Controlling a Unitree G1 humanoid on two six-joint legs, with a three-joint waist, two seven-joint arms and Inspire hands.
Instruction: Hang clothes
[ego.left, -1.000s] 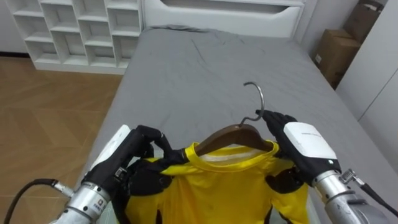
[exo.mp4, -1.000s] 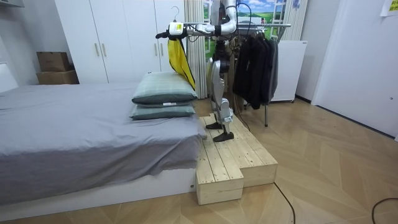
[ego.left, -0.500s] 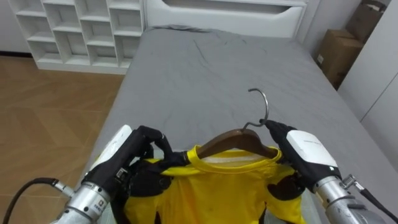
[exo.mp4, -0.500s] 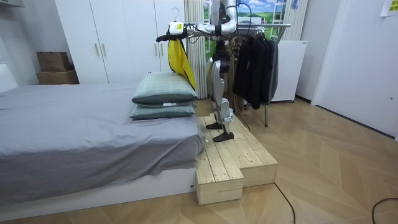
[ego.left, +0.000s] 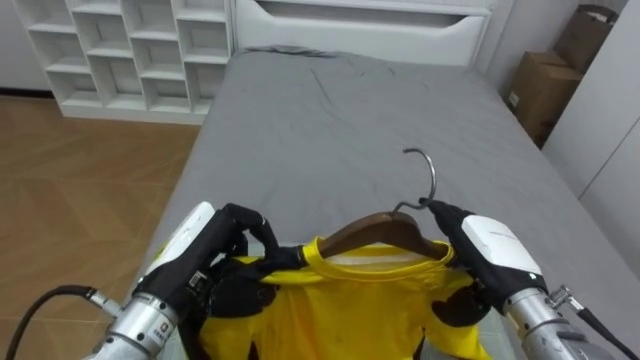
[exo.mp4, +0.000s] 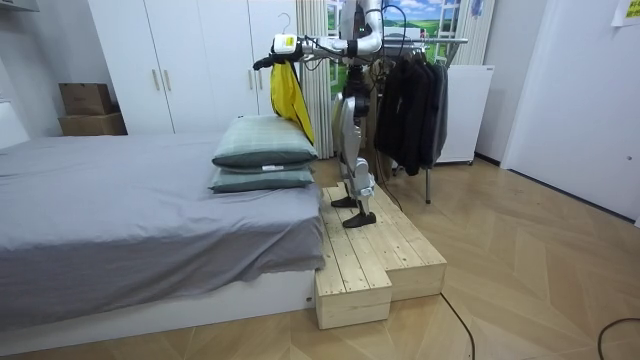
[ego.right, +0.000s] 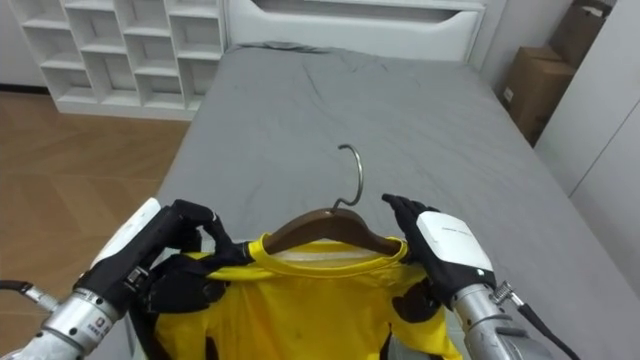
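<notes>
1. Left eye view: I see the yellow shirt (ego.left: 350, 300) on a wooden hanger (ego.left: 380, 228), held up between both arms over the grey bed (ego.left: 330, 120). The left robot hand (ego.left: 215, 255) has its dark fingers curled tight round the shirt's left shoulder. The right robot hand (ego.left: 480, 255) sits on the right shoulder, its fingers straight and open, pointing forward past the hanger, not pinching the shirt. The metal hook (ego.left: 428, 170) stands up free, just in front of the right fingertips. A white shelf unit (ego.left: 130, 50) and a cardboard box (ego.left: 540, 90) flank the bed's far end.
2. Right eye view: the same hold, with the collar midway between the two hands and the hook upright above it.
3. Room view: the robot stands on a wooden platform (exo.mp4: 380, 255) beside the bed, arms stretched toward the room view's left. The shirt hangs from them above the stacked pillows (exo.mp4: 262, 155). A clothes rack (exo.mp4: 410, 100) of dark garments is behind it.
</notes>
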